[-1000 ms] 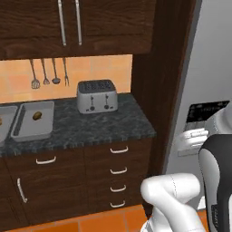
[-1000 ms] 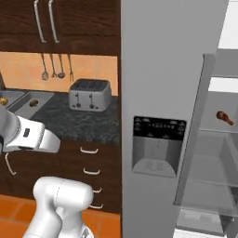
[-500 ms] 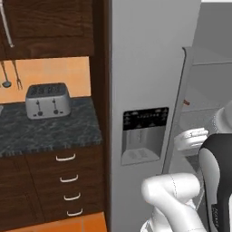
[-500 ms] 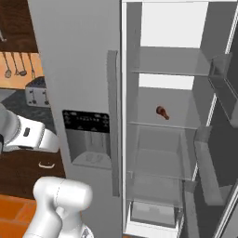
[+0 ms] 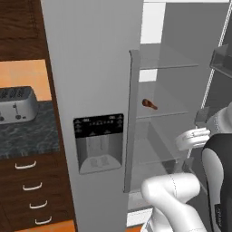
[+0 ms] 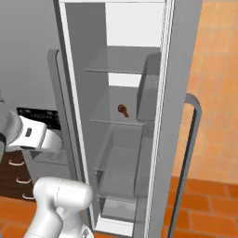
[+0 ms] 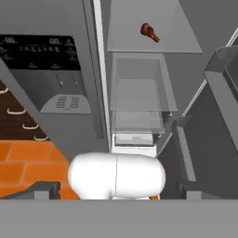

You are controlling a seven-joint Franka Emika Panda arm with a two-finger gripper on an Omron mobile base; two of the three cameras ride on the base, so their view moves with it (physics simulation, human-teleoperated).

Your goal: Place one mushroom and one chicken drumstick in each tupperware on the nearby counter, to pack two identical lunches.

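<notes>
- While the fridge (image 5: 95, 68) stands with its right door swung open, one chicken drumstick (image 5: 149, 104) lies alone on a glass shelf (image 6: 118, 122) in the middle of the compartment, at about 12 o'clock from the hand's own camera (image 7: 149, 32).
- Gripper (image 7: 116, 193): empty, its jaws spread about as wide as they go, well short of the shelf.
- Judging by its look, the drumstick is a light, stiff, lumpy piece: fat at one end, narrow at the bone knob, probably a little slick on the glazed skin.
- Best hold, I would say, is across the fat meaty end, pads closing on its two broad sides; the thin knob would likely pivot or slip out.
- Its long axis lies aslant on the shelf, so the hand may need rolling to square the pads across it.
- Clear drawers (image 7: 139, 88) sit at 6 o'clock below that shelf.
- Counter (image 5: 27, 131) and toaster (image 5: 16, 105) lie at 9 o'clock in the left base view.
</notes>
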